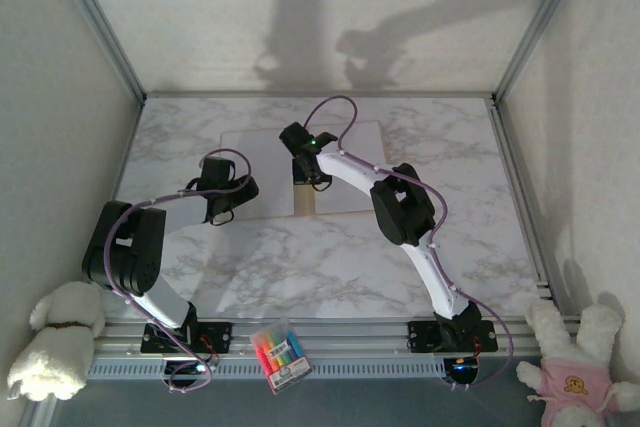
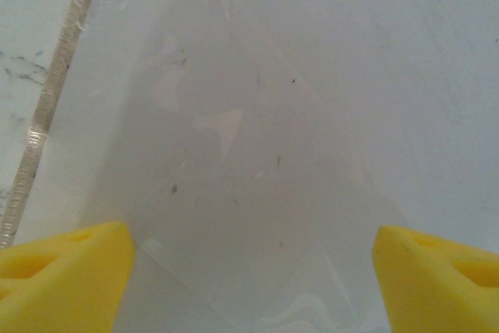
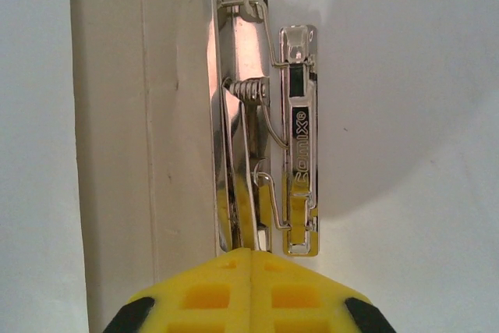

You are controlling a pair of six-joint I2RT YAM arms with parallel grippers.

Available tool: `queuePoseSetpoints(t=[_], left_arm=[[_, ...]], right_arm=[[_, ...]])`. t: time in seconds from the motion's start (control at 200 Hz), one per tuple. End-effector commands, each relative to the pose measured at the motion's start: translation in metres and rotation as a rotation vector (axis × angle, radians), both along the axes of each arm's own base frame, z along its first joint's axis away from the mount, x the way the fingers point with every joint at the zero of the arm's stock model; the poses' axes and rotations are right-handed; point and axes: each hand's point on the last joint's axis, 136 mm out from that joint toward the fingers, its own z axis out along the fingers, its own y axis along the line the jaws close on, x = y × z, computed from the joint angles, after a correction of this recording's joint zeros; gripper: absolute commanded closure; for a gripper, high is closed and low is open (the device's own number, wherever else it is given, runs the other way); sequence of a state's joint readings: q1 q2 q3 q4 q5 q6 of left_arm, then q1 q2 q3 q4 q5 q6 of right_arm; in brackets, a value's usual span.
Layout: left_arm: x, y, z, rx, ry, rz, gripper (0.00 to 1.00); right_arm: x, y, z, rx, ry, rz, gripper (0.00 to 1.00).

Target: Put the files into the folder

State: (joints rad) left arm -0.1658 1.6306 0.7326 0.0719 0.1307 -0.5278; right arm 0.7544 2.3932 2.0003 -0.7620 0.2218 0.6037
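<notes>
Top view: the files (image 1: 355, 147) lie as white sheets at the centre of the marble table (image 1: 460, 147). Of the folder (image 1: 303, 199), a narrow tan strip shows at the lower middle of the sheets.

Right gripper (image 1: 316, 181): centre of frame, over the tan strip. In the right wrist view the right gripper (image 3: 251, 271) sits at the bottom centre, its yellow jaws pressed together with no gap. The tips meet the lower end of a chrome spring clip (image 3: 300, 138). The clip stands on the folder (image 3: 109, 115), with files (image 3: 405, 76) to the right of it. Whether anything is pinched cannot be determined.

Left gripper (image 1: 222, 213): left of centre, at the left edge of the sheets. In the left wrist view the left gripper (image 2: 253, 271) has its jaws wide apart, with nothing between them, above a pale sheet.

Bottom edge, off the marble: a marker pack (image 1: 280, 355) and two plush toys (image 1: 55, 342).
</notes>
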Motion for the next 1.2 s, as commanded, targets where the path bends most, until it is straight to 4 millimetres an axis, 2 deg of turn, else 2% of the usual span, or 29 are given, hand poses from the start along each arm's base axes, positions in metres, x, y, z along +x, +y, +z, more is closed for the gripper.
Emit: queuePoseSetpoints(t=[0.0, 0.335, 0.881, 1.066, 1.192], left_arm=[[-0.023, 0.008, -0.029, 0.010, 0.119, 0.027, 0.19], [-0.024, 0.008, -0.027, 0.009, 0.116, 0.028, 0.19], [-0.021, 0.010, -0.020, 0.023, 0.106, 0.034, 0.19], [-0.018, 0.011, -0.015, 0.031, 0.101, 0.031, 0.19], [-0.011, 0.012, -0.005, 0.047, 0.091, 0.025, 0.18]], right_arm=[[-0.040, -0.041, -0.062, -0.141, 0.212, -0.046, 1.00], [-0.032, -0.029, -0.034, -0.038, 0.179, -0.072, 1.00], [-0.018, -0.028, 0.002, 0.042, 0.139, -0.098, 1.00], [-0.012, -0.026, 0.027, 0.077, 0.107, -0.090, 1.00], [-0.010, -0.024, 0.052, 0.110, 0.069, -0.063, 1.00]])
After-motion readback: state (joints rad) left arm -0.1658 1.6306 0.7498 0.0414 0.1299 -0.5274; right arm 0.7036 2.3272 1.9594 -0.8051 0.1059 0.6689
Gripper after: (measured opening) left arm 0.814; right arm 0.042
